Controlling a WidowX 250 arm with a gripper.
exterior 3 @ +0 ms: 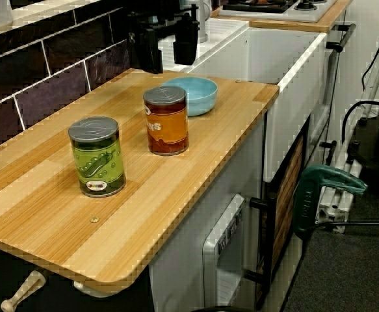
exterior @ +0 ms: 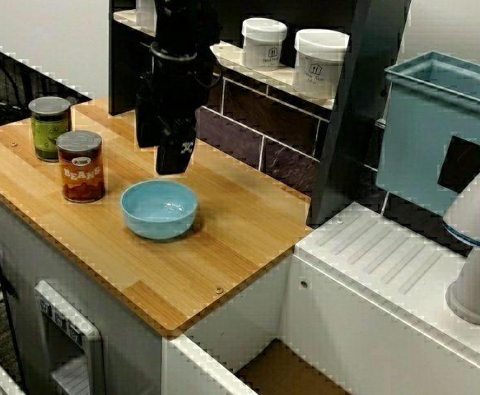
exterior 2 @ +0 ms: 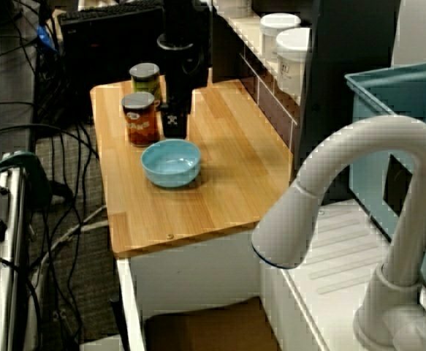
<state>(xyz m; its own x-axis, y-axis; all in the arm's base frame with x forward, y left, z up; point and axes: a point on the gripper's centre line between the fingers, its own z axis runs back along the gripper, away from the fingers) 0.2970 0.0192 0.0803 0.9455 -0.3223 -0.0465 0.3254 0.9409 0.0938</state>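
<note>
The wooden bench (exterior: pixel 223 255) runs out from a dark tiled wall, with a white sink unit alongside. My jaws hang above it on the black arm (exterior: pixel 178 74). In the low view along the bench I see them spread wide, with a clear gap between the fingers (exterior 3: pixel 187 40) and nothing in them.

Nearest is the bowl (exterior: pixel 159 208), pale blue and empty. It sits just below the jaws and slightly forward of them, not touching. To one side of the jaws stands the beans can (exterior: pixel 81 166), near the bowl but apart from it. The peas can (exterior: pixel 49 127) stands beyond that. Up behind the jaws, three white tubs (exterior: pixel 263 41) (exterior: pixel 320 62) sit on the shelf. Well away on the sink side are a blue bin (exterior: pixel 437 132) and the faucet (exterior: pixel 478 239).

My worry is that a straight drop could land a finger on the bowl's rim and tip it or skid it toward the bench edge. A low sideways swing could knock the beans can into the peas can.

I count one bowl, two cans, three tubs, one bin and one faucet.
</note>
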